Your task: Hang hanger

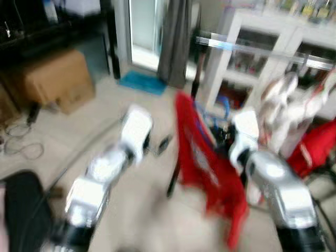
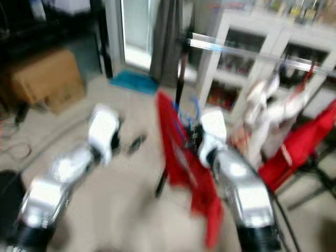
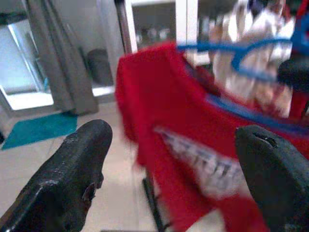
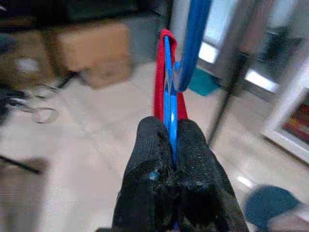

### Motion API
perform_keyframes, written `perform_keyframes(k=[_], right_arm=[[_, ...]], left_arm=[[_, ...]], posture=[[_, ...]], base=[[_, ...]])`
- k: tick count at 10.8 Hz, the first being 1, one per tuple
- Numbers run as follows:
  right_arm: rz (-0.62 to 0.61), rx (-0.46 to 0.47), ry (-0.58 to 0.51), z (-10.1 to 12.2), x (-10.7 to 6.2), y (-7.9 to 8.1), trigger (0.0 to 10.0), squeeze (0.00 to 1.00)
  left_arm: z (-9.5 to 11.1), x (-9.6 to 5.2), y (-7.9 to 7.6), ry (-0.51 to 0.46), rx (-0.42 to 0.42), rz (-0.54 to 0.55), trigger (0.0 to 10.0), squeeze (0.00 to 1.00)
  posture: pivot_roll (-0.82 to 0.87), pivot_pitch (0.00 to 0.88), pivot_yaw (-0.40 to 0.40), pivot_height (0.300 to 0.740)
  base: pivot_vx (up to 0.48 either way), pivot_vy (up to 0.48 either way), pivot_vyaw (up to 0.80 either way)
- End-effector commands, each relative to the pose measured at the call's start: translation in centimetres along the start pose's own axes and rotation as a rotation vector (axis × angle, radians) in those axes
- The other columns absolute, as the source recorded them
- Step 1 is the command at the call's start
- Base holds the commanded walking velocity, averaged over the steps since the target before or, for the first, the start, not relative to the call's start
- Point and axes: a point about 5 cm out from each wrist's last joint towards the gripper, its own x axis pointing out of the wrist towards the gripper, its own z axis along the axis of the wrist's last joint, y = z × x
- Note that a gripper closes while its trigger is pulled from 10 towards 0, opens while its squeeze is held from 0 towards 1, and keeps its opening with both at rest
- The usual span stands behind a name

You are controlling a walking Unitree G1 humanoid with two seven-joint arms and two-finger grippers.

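My right gripper point(image 4: 170, 128) is shut on the blue hanger point(image 4: 190, 43), which carries a red shirt point(image 4: 158, 77). In the blurred head views the red shirt point(image 1: 202, 157) hangs from the blue hanger point(image 1: 223, 105) in front of my right wrist, below and short of the silver rail point(image 1: 262, 50). My left gripper point(image 3: 171, 159) is open with nothing between its fingers. It faces the red shirt point(image 3: 159, 96) and the blue hanger point(image 3: 251, 46) from the left, a short way off.
A white garment point(image 1: 283, 105) and another red one point(image 1: 315, 147) hang on the rail to the right. Behind stands a white cabinet point(image 1: 231, 31). A cardboard box point(image 1: 58, 79), cables point(image 1: 21, 142), a teal mat point(image 1: 142, 81) and a grey curtain point(image 1: 176, 37) lie left and back.
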Motion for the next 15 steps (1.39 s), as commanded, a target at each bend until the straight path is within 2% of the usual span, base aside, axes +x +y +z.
perform_keyframes(k=[1,2,4,5,6,7,8,9,10,12,13,15], right_arm=[[0.076,-0.021,-0.134,2.7,0.1,0.9,10.0,0.00],[0.085,-0.053,-0.157,3.0,0.2,1.0,10.0,0.00],[0.080,-0.142,-0.234,4.4,0.4,1.4,10.0,0.00],[0.103,-0.220,-0.272,5.1,0.4,1.8,10.0,0.00],[0.104,-0.321,-0.302,5.6,0.3,2.1,10.0,0.00],[0.098,-0.339,-0.311,5.7,0.4,2.2,10.0,0.00],[0.069,-0.432,-0.331,5.9,0.3,2.2,10.0,0.00],[0.040,-0.508,-0.342,5.8,0.4,2.0,10.0,0.00],[0.030,-0.512,-0.350,5.9,0.4,2.0,10.0,0.00],[0.036,-0.496,-0.379,6.1,0.3,1.9,10.0,0.00],[0.056,-0.466,-0.405,6.2,0.2,2.1,10.0,0.00],[0.075,-0.457,-0.411,6.0,0.1,2.1,10.0,0.00]], left_arm=[[1.0,0.7,0.3,-0.032,-0.002,0.000,10.0,1.00],[1.5,1.1,0.4,-0.050,0.012,0.016,10.0,1.00],[1.8,2.1,0.4,-0.062,-0.026,0.050,10.0,1.00],[1.9,2.4,0.3,-0.062,-0.017,0.050,10.0,0.91],[2.5,2.8,0.3,-0.093,-0.043,0.047,10.0,0.36],[2.6,2.9,0.4,-0.098,-0.048,0.050,10.0,0.11],[2.7,3.1,0.6,-0.103,-0.060,0.061,10.0,0.03],[2.8,3.3,0.8,-0.109,-0.058,0.079,10.0,0.00],[2.8,3.3,0.9,-0.108,-0.055,0.088,10.0,0.00],[2.4,3.4,1.3,-0.086,-0.049,0.115,0.0,0.00],[2.3,3.4,1.6,-0.087,-0.051,0.128,0.0,0.00],[2.6,3.8,2.0,-0.085,0.009,0.140,0.0,0.00]], posture=[[0.05,0.000,-0.089,0.740],[0.05,0.000,-0.089,0.740],[0.05,0.000,-0.089,0.740],[0.05,0.000,-0.089,0.740],[0.04,0.000,-0.088,0.740],[0.04,0.000,-0.088,0.740],[0.04,0.000,-0.088,0.740],[0.04,0.000,-0.087,0.740],[0.04,0.000,-0.087,0.740],[0.04,0.000,-0.089,0.740],[0.04,0.000,-0.089,0.740],[0.04,0.000,-0.095,0.740]], base=[[0.000,0.000,0.00],[0.000,0.000,0.00],[0.000,0.000,0.00],[0.000,0.000,0.00],[0.000,0.000,0.00],[0.000,0.000,0.00],[0.000,0.000,0.00],[0.000,0.000,0.00],[0.000,0.000,0.00],[0.000,0.000,0.00],[0.000,0.000,0.00],[0.000,0.000,0.00]])
